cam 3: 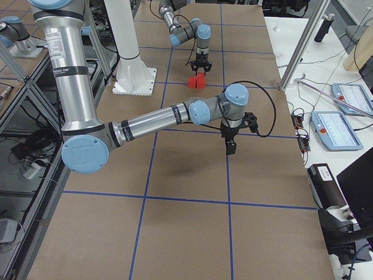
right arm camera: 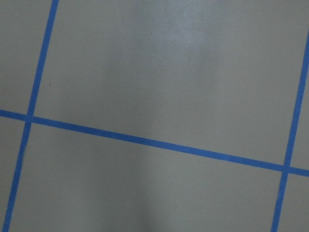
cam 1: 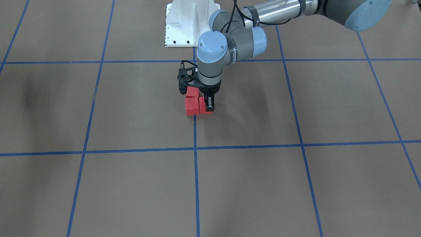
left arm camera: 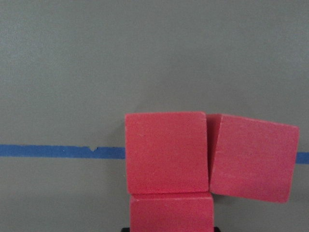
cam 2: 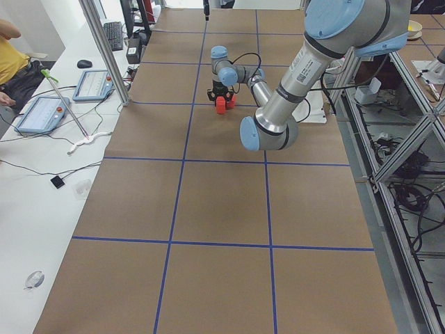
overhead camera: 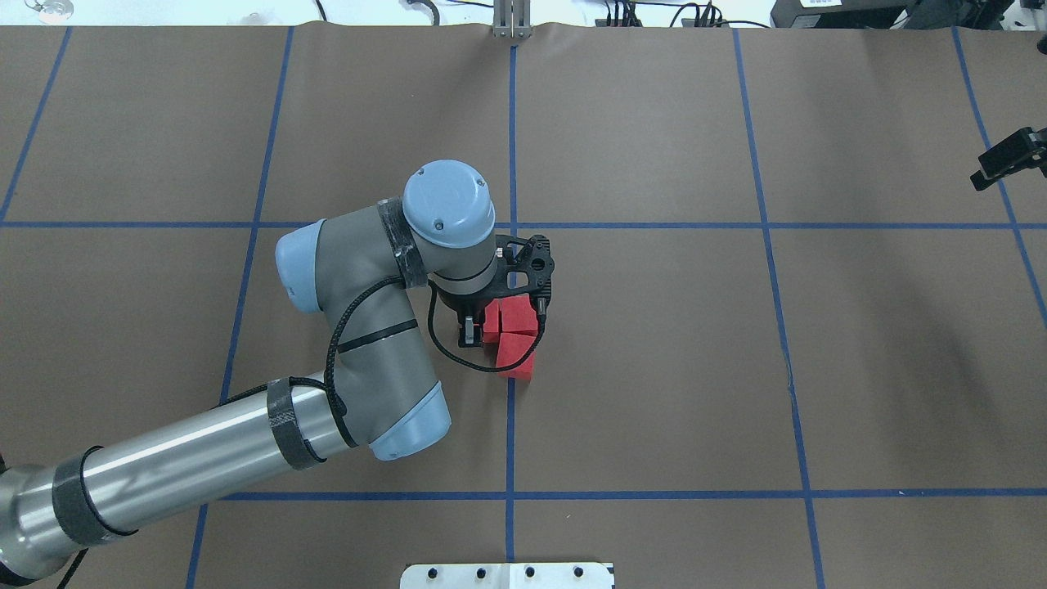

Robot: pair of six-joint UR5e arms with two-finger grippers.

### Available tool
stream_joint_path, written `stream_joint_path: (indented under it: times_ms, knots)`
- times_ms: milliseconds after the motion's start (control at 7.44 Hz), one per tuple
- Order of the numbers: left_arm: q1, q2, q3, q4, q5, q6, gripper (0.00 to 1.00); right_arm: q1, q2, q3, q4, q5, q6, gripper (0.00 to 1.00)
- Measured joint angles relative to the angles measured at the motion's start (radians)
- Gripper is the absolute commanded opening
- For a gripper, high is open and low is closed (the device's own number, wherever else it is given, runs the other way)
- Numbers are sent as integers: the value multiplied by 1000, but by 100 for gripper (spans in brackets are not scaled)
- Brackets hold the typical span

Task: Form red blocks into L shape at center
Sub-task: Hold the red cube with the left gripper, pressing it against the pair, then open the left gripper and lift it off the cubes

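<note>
Three red blocks sit together in an L on the center's blue tape line [overhead camera: 511, 425]. One block [overhead camera: 517, 314] lies on the line. A slightly turned block [overhead camera: 517, 357] touches its near-robot side. The third block [overhead camera: 492, 324] sits to its left. My left gripper [cam 1: 206, 107] points straight down, opening around that third block [cam 1: 202, 105], with one finger [cam 1: 210, 102] against its face. In the left wrist view the third block [left arm camera: 171, 212] is at the bottom edge, with the middle block [left arm camera: 166, 152] and the turned block [left arm camera: 253, 157] beyond it. My right gripper [cam 3: 231, 147] hangs over bare table far to the right; I cannot tell its state.
The white robot base plate [cam 1: 184, 26] stands behind the blocks. A person's arm [cam 2: 10, 49] and tablets [cam 2: 45, 111] are at the bench beside the table. A metal post [cam 2: 104, 49] stands at that table edge. Brown gridded surface surrounds the blocks.
</note>
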Motion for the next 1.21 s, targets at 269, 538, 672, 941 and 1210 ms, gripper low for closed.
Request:
stream_joint_path:
  times_ms: [269, 538, 672, 941, 1210]
  knots:
    - [4, 0, 0, -2, 13, 0, 79, 0, 0, 0, 0, -1, 0, 100]
    - [5, 0, -2, -2, 20, 0, 99, 0, 0, 0, -1, -1, 0, 100]
    - [4, 0, -5, -2, 20, -1, 99, 0, 0, 0, 0, -1, 0, 100]
    - [-3, 1, -24, 0, 22, 3, 99, 0, 1, 0, 0, -1, -2, 100]
    - [-26, 11, -77, 6, 21, 10, 100, 12, -5, 0, 0, 1, -13, 100]
